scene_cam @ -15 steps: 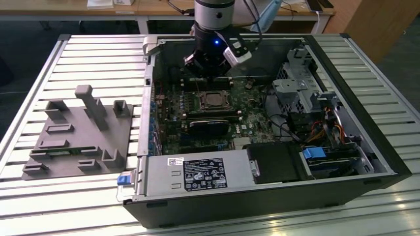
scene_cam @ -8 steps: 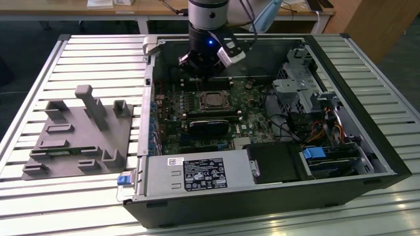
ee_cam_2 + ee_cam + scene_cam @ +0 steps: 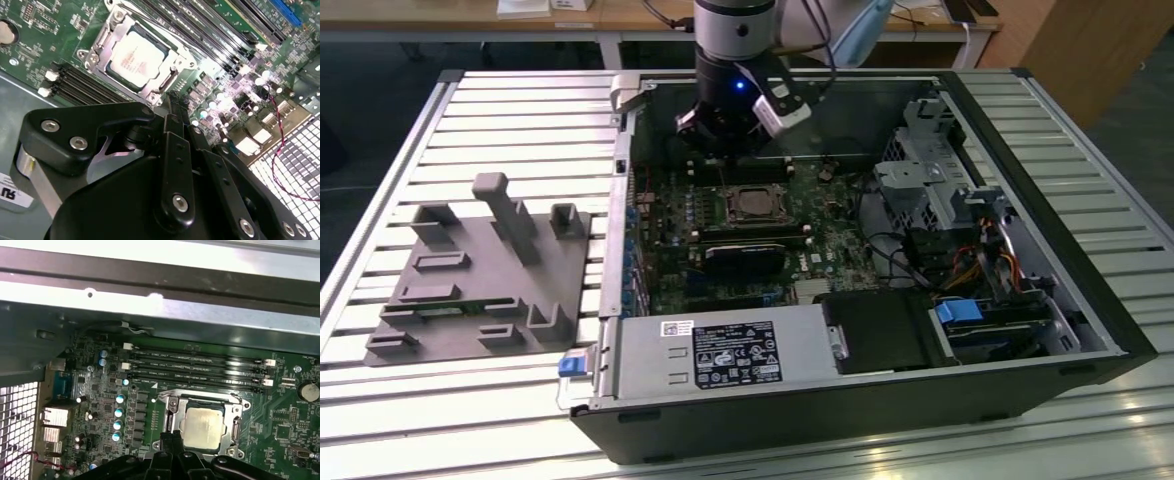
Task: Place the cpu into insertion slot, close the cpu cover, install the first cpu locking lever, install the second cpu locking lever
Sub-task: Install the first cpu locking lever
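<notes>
Pincer (image 3: pixel 172 436) tips are pressed together with nothing between them, and they hang low over the board inside the open case (image 3: pixel 1067 300).

The risk I see is contact at the wrong spot. The closed tips sit right at the edge of the slot (image 3: pixel 167 402). A descent slightly off the mark could scrape the cover (image 3: pixel 234 427) or knock the small capacitors (image 3: pixel 119 412) just beside it. Pressing on the cover off-centre could load the chip unevenly on the pins beneath. Closed tips also give a narrow pushing face, so a sprung wire lever could slip off and snap back.

The cpu (image 3: pixel 202 426) lies flat in the slot, just beyond the tips and close to them but apart. The cover is down around it, framing its pale metal face. The locking levers probably lie along the sides of the frame, but I cannot tell whether they are latched.

Beyond the slot run four long memory slots (image 3: pixel 200 365), and past those is the case's far wall. In the exterior view the pincer stands over the far side of the slot. A grey fixture (image 3: pixel 480 270) rests on the table (image 3: pixel 400 400) at the exterior view's left, well apart from the work.
</notes>
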`<state>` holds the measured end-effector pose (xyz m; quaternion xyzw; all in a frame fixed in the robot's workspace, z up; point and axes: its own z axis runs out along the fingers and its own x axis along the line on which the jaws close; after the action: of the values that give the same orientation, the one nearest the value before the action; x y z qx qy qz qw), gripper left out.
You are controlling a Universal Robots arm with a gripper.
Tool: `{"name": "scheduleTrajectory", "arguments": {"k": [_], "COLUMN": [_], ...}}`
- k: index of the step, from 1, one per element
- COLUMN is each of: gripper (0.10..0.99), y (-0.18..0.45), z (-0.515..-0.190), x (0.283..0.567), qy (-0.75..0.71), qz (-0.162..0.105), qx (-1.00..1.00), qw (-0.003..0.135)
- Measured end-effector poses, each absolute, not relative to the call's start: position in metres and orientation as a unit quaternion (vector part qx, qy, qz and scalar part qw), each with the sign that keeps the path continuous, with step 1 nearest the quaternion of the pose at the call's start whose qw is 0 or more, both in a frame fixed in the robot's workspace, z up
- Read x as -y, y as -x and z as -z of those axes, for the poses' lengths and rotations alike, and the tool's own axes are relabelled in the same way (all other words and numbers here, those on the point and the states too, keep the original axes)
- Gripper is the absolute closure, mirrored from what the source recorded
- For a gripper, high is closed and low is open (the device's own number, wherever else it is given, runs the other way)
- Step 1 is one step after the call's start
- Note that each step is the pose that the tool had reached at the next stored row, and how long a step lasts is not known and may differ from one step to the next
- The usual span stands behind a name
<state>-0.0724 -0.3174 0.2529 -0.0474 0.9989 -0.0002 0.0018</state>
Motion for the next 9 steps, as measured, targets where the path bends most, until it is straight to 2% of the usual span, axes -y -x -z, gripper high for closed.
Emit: {"name": "scheduleTrajectory", "arguments": {"k": [9], "gripper": [0.98], "y": [0.086], "z": [-0.253], "x": [0.315], "qy": [0.047], "qz": [0.0], "qx": [-0.999], "qw": [0.002]}}
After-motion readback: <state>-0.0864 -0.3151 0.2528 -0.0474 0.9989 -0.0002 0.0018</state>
